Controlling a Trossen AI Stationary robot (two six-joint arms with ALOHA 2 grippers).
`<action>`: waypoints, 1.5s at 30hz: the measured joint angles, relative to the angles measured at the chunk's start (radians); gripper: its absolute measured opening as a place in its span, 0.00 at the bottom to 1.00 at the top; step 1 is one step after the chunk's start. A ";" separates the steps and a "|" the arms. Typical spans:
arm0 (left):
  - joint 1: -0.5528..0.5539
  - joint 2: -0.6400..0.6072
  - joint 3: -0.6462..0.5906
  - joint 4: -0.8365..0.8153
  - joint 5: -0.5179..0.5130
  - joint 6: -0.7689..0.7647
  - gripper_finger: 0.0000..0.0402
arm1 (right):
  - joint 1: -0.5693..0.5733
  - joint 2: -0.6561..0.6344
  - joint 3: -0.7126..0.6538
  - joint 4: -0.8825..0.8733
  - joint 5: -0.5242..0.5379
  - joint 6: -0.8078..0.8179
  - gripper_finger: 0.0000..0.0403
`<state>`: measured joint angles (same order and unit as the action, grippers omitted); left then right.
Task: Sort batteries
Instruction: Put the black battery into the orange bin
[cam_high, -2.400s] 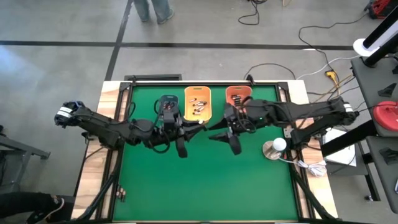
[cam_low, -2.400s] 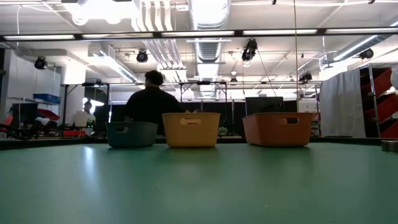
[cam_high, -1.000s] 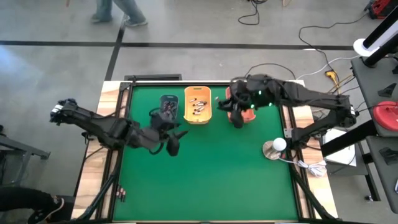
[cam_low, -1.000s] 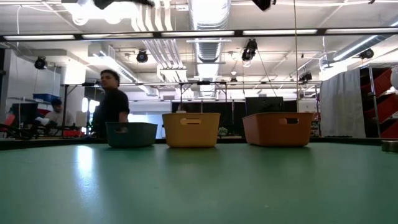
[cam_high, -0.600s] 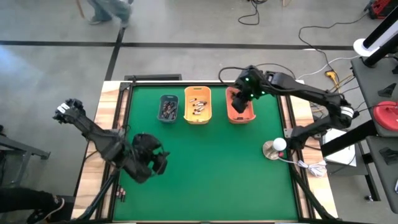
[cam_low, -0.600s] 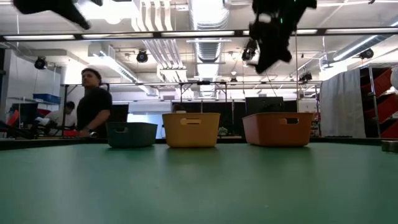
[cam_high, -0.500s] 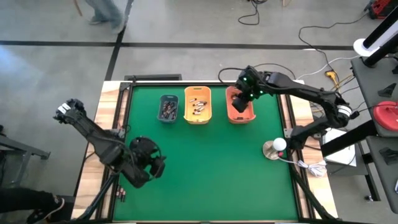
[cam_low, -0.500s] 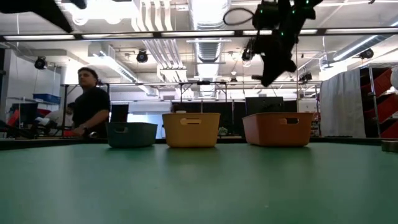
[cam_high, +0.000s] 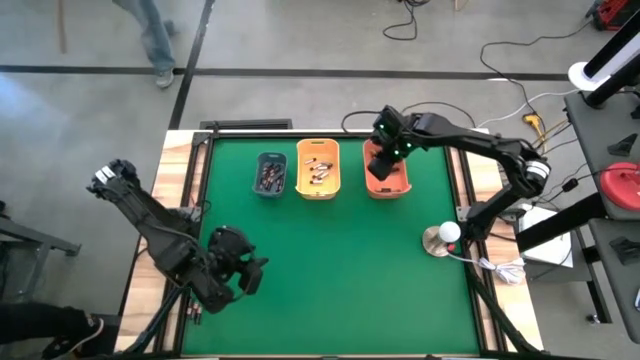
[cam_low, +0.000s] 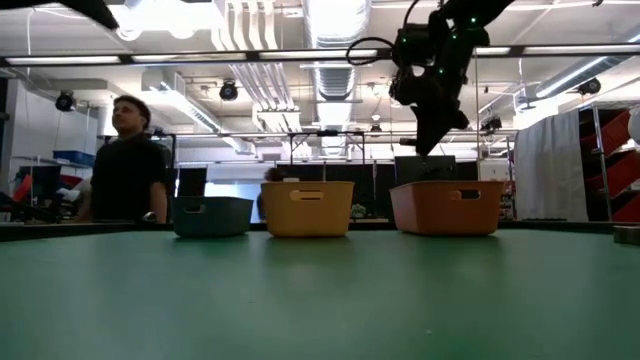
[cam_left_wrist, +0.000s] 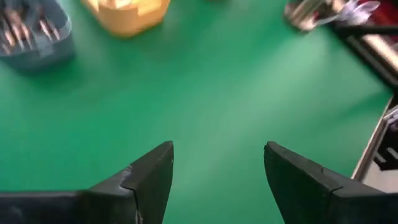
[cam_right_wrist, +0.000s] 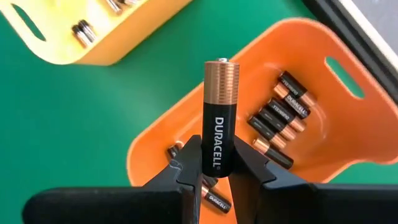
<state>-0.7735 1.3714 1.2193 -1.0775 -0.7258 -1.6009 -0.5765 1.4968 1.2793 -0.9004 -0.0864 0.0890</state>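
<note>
Three bins stand in a row at the table's far side: a grey-blue bin (cam_high: 270, 174), a yellow-orange bin (cam_high: 318, 168) and an orange bin (cam_high: 386, 181). Each holds several batteries, among them black-and-copper cells (cam_right_wrist: 283, 112) lying in the orange bin. My right gripper (cam_right_wrist: 219, 167) hangs over the orange bin (cam_low: 446, 207), shut on a black-and-copper battery (cam_right_wrist: 221, 106). My left gripper (cam_high: 245, 277) hovers above the mat near the table's near left part. Its fingers are open (cam_left_wrist: 217, 171) with only green mat between them. My right gripper pinches the battery's black end (cam_right_wrist: 219, 149) between its two fingertips. The battery sticks out past the fingertips in line with them, its copper end (cam_right_wrist: 221, 78) away from the gripper. The fingers (cam_low: 430, 125) point down from above, and the battery is lifted clear over the orange bin.
A silvery round object (cam_high: 440, 238) with white cable sits at the table's right edge. A person (cam_low: 125, 165) stands behind the far edge near the grey-blue bin. Bare green mat (cam_high: 340, 270) spreads across the middle and near side.
My left gripper has gone from beside the grey-blue bin toward the table's near left part. My right gripper, now shut on the battery, has moved toward the far edge and over the orange bin.
</note>
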 joint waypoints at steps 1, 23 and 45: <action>-0.008 -0.006 0.008 -0.013 -0.030 0.010 0.56 | 0.000 0.001 0.013 -0.009 0.000 -0.002 0.11; -0.035 -0.200 -0.264 0.003 0.221 -0.058 0.53 | -0.020 0.020 0.004 -0.042 0.037 -0.023 0.11; -0.027 -0.192 -0.289 0.019 0.237 0.052 0.51 | -0.026 0.073 0.002 0.030 0.063 -0.107 0.11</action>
<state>-0.8005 1.1790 0.9307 -1.0583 -0.4890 -1.5490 -0.6029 1.5700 1.2816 -0.8703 -0.0233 -0.0176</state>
